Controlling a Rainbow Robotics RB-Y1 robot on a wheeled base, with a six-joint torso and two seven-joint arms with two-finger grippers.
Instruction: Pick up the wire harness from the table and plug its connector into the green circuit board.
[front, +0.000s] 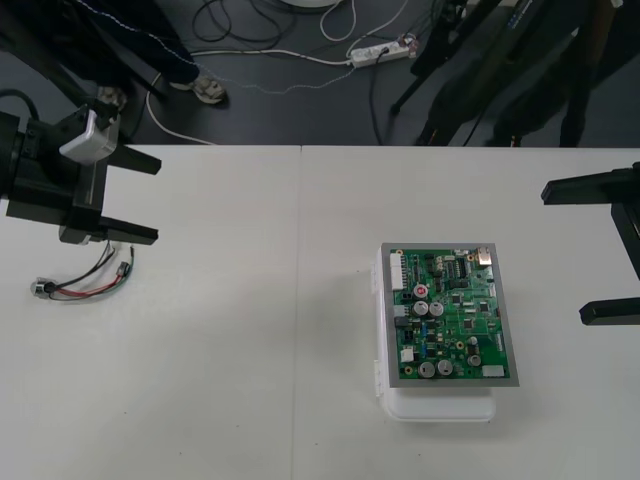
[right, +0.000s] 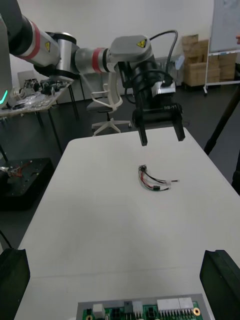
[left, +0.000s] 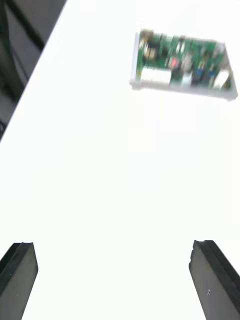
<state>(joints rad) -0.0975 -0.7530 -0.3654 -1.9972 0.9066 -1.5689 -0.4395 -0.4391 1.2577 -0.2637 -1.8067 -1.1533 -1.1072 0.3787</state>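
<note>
Wire harness (front: 85, 283) lies loose on the table (front: 250, 380) at the far left of the front view. Its round socket (front: 42, 288) is leftmost and its small black plug (front: 124, 268) points right. The left gripper (front: 140, 198) hangs over that corner with its fingers (front: 128, 233) spread wide and nothing between them. The harness sits on the near side of the gap, not inside it. I judge the arm is lining up for the pick and would need to shift nearer and come down. The green circuit board (front: 450, 315) rests on its white base (front: 440, 408) right of centre, well apart from the harness, and the plug is not in it. The right gripper (front: 600, 250) waits at the right edge, released and empty, probably parked clear of the board.

In the right wrist view, the left gripper (right: 160, 137) hovers above the table, fingers pointing down and parted. The harness (right: 152, 181) lies flat below it, a little toward the board side, untouched. The right arm's own fingers (right: 220, 280) stand wide, with the board's edge (right: 145, 307) between them.

In the left wrist view, the left fingers (left: 20, 275) are far apart over bare table, and the board (left: 180, 67) lies well off toward the right.
</note>
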